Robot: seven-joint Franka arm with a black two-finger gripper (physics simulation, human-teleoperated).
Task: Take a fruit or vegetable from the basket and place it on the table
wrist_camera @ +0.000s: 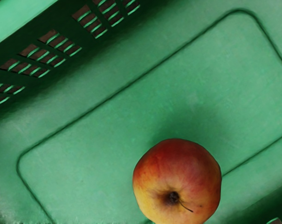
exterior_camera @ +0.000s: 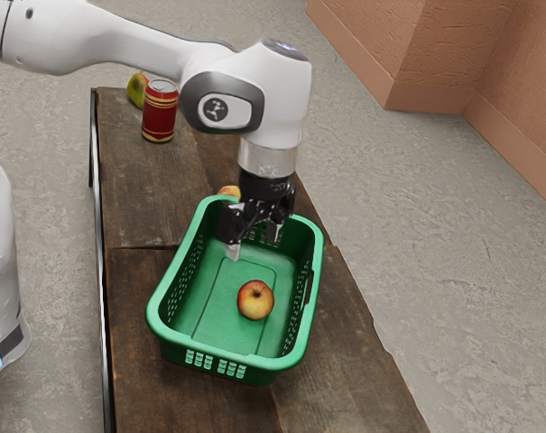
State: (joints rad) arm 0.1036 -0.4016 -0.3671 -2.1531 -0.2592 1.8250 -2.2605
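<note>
"In the exterior view, how does the black two-finger gripper (exterior_camera: 254, 242) look?"

"Its fingers stand apart with nothing between them, over the green plastic basket (exterior_camera: 209, 350) at mid-frame."

"And the round red-and-yellow apple (exterior_camera: 255, 300)?"

"It sits on the basket's floor, below the frame's centre. A red cylindrical can (exterior_camera: 160, 112) stands at the upper left."

"The wrist view?"

"There the apple overlaps the floor's dark rectangular groove (wrist_camera: 127, 86), its stem (wrist_camera: 186, 207) showing."
</note>
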